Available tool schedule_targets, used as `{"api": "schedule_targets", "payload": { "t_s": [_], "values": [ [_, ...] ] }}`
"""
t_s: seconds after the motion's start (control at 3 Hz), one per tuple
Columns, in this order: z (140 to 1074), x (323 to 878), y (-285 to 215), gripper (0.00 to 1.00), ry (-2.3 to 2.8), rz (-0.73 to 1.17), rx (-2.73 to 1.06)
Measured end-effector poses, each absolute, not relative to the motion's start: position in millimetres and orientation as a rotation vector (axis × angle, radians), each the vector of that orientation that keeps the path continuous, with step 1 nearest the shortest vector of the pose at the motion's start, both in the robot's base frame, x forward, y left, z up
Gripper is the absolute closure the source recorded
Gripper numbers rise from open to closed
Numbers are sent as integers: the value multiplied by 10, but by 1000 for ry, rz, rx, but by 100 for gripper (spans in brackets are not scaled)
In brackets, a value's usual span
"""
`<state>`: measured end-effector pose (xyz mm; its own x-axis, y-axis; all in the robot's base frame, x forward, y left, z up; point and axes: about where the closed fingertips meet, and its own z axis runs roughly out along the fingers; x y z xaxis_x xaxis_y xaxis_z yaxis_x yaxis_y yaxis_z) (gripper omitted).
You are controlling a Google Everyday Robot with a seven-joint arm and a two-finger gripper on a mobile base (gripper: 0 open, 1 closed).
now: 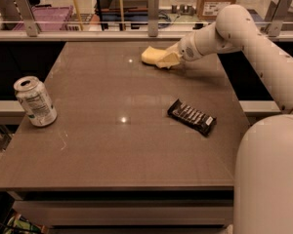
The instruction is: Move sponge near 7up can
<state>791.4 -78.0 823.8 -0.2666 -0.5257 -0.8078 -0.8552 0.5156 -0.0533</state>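
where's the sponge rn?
The sponge lies at the far edge of the table, just right of centre. The gripper is at its right end, and the can stands far off at the left edge.

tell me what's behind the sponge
Behind the sponge the table ends at a railing with a metal post. The gripper sits at the sponge's right end in the view, covering that part.

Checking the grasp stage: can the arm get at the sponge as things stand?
Likely yes: the pincer is right against the sponge near the table's far edge, nothing between them; wrapper and can lie well clear.
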Motion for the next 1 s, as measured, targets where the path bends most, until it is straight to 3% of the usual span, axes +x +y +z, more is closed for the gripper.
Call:
{"api": "schedule_targets", "payload": {
  "t_s": [0.33, 1.0],
  "values": [
    [8213, 7915, -751, 100, 1942, 516, -1135],
    [8215, 7915, -750, 100, 1942, 516, -1135]
  ]
}}
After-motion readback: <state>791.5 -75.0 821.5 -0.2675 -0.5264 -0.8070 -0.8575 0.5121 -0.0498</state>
